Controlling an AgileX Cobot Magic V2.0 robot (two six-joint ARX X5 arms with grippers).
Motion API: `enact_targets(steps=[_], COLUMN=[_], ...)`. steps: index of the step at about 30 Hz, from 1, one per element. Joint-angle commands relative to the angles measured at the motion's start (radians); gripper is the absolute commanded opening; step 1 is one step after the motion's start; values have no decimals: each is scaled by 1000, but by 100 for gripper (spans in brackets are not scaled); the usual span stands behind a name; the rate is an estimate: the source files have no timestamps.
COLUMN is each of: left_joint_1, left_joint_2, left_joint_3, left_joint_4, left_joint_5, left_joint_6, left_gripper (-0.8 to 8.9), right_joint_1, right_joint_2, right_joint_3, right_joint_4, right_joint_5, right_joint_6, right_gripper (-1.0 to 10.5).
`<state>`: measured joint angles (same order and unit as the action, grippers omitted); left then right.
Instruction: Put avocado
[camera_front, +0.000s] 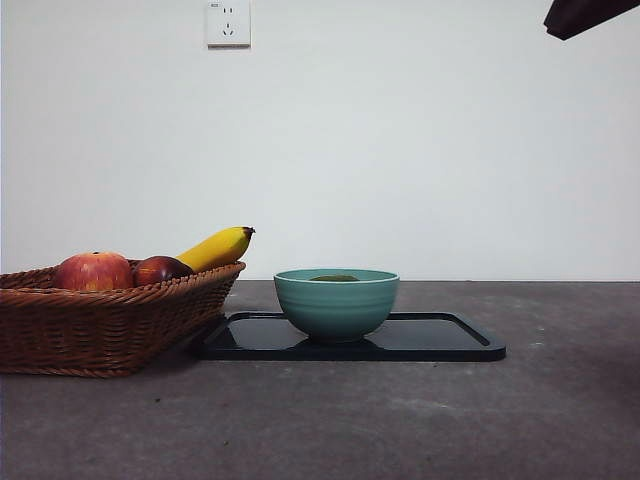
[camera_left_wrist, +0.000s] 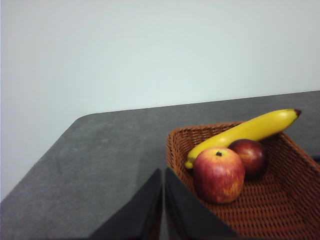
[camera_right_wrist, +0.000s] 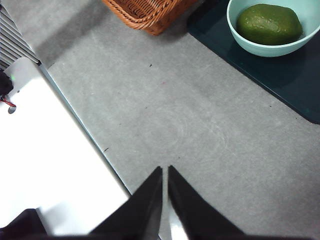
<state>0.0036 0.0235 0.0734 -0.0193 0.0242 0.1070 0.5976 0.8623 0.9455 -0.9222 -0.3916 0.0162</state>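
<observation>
The dark-green avocado (camera_right_wrist: 269, 23) lies inside the teal bowl (camera_right_wrist: 235, 31). In the front view only its top (camera_front: 334, 278) shows above the bowl's (camera_front: 336, 305) rim. The bowl stands on a black tray (camera_front: 450, 340). My right gripper (camera_right_wrist: 165, 172) is shut and empty, high above the bare table near its front edge, well away from the bowl. My left gripper (camera_left_wrist: 163, 175) is shut and empty, just beside the wicker basket's (camera_left_wrist: 175, 145) near corner. One arm shows as a dark tip (camera_front: 585, 15) at the front view's top right corner.
The wicker basket (camera_front: 100, 325) stands left of the tray and holds a red apple (camera_front: 94, 272), a dark reddish-purple fruit (camera_front: 160, 270) and a banana (camera_front: 218, 247). A wall socket (camera_front: 228, 22) is on the back wall. The table's front edge (camera_right_wrist: 90, 135) borders a white surface.
</observation>
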Motion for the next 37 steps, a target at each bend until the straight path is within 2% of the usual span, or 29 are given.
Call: enact_targets(steps=[1,12,19,23,37], left_joint_1=[2,2,2,2,2], left_joint_2=[-21,-21,-21,-21,-20], left_joint_3=[-26,-63,-62,-62,-62], left_joint_4=[8,-85,-173,-170,-170], left_joint_5=[-2,-3,-3,-3,-2], left_joint_6=[4,1,-34,-75,-74], left_gripper=[7,7,7,7,7], right_joint_1=[9,9,9,9,9], right_joint_2=[5,5,5,5,5], right_joint_3=[11,11,11,11,11], right_joint_4=[10,10,10,9,10], right_joint_5=[-2,-2,-2,-2,-2], right_joint_6=[9,9,9,9,9], right_gripper=[10,10,10,10,10])
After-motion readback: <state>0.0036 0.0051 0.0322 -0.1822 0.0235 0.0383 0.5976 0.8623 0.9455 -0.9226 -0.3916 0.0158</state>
